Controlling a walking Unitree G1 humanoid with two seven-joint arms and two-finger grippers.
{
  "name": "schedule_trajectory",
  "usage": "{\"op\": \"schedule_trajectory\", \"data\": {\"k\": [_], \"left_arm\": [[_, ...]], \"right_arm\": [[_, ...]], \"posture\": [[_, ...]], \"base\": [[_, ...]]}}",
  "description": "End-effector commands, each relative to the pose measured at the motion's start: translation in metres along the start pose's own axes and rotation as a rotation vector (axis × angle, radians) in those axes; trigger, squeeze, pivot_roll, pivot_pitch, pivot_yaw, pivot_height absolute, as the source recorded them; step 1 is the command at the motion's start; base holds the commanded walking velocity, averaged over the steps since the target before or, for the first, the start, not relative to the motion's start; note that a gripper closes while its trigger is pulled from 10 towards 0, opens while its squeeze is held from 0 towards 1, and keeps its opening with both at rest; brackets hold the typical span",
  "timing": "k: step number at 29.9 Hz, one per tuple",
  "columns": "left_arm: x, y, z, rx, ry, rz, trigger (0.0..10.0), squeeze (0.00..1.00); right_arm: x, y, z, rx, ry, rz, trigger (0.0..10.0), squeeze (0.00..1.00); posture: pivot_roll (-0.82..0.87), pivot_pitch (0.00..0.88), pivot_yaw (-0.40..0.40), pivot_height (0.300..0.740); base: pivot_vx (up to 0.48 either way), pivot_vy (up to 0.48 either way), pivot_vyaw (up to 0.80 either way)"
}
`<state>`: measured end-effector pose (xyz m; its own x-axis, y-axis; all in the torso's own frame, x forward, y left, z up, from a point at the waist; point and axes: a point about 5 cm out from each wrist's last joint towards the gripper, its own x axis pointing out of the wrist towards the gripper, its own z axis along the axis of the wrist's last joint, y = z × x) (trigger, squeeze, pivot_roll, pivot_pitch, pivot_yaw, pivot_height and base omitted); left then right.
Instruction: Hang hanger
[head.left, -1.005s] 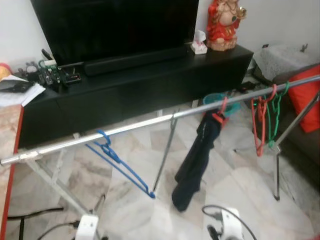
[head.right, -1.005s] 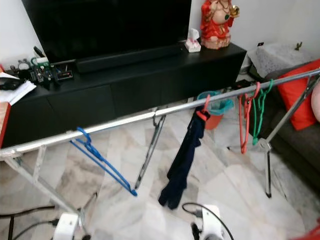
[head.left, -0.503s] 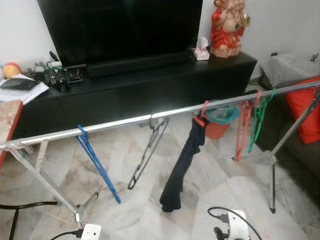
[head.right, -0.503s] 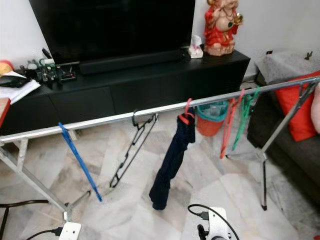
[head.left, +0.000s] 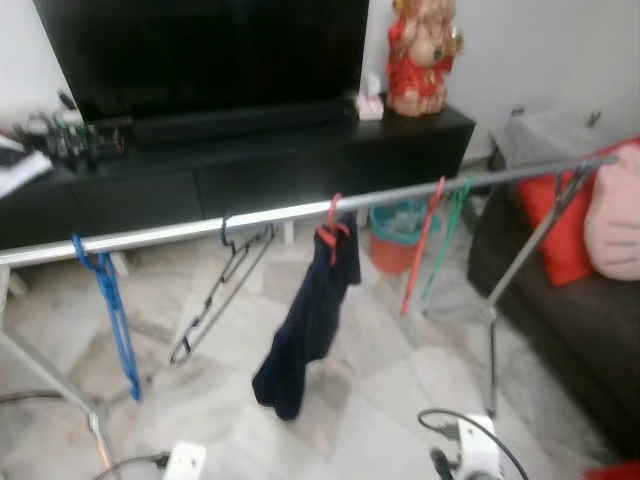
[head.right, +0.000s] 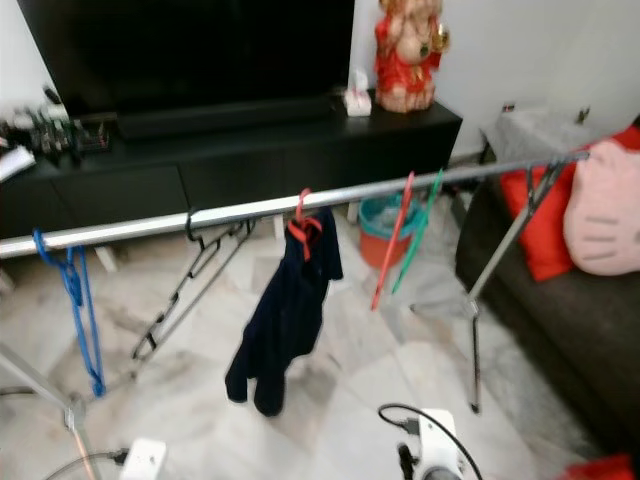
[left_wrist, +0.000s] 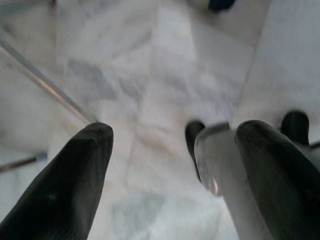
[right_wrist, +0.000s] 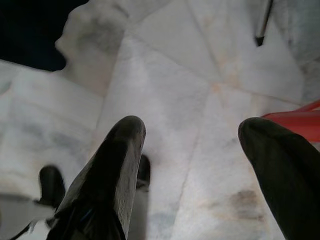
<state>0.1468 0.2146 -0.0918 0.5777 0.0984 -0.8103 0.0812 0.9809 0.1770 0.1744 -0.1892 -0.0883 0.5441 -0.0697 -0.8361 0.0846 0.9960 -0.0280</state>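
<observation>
Both tools hang low with nothing in them: your left tool (left_wrist: 165, 175) has its fingers spread wide over the marble floor (left_wrist: 165, 60), and your right tool (right_wrist: 200, 175) is spread apart too, a red edge (right_wrist: 295, 122) just beside one finger. Up ahead and above them the rail (head.left: 300, 210) runs across you, left to right. The black hanger (head.left: 215, 300) already hangs on it left of centre, beside the dark garment (head.left: 305, 330); your left arm looks nearer.
</observation>
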Motion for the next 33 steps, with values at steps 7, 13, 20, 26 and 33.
{"op": "schedule_trajectory", "data": {"k": [7, 13, 20, 26, 33], "left_arm": [[0.001, -0.004, 0.0, -0.019, 0.008, -0.01, 10.0, 0.0], [0.0, -0.006, -0.002, -0.001, 0.016, -0.02, 10.0, 0.0], [0.0, -0.008, -0.005, 0.009, 0.028, -0.025, 10.0, 0.0], [-0.003, -0.008, -0.015, 0.011, 0.062, -0.026, 10.0, 0.0], [-0.003, -0.008, -0.014, 0.039, 0.059, -0.027, 10.0, 0.0]], "right_arm": [[0.0, -0.004, 0.003, 0.003, -0.01, -0.01, 10.0, 0.0], [0.0, -0.003, 0.002, 0.014, -0.013, -0.012, 10.0, 0.0], [0.0, -0.003, 0.001, 0.014, -0.001, -0.008, 10.0, 0.0], [0.0, -0.004, 0.0, -0.008, 0.008, -0.005, 10.0, 0.0], [0.0, -0.005, 0.0, -0.012, 0.011, -0.01, 10.0, 0.0]], "posture": [[0.03, 0.0, -0.026, 0.74], [0.02, 0.0, -0.019, 0.74], [0.02, 0.0, -0.021, 0.74], [0.03, 0.0, -0.023, 0.74], [0.03, 0.0, -0.024, 0.74]], "base": [[0.0, 0.0, 0.0], [0.0, 0.0, 0.0], [0.0, 0.0, -0.27], [0.0, 0.0, -0.69], [0.0, 0.0, -0.67]]}}
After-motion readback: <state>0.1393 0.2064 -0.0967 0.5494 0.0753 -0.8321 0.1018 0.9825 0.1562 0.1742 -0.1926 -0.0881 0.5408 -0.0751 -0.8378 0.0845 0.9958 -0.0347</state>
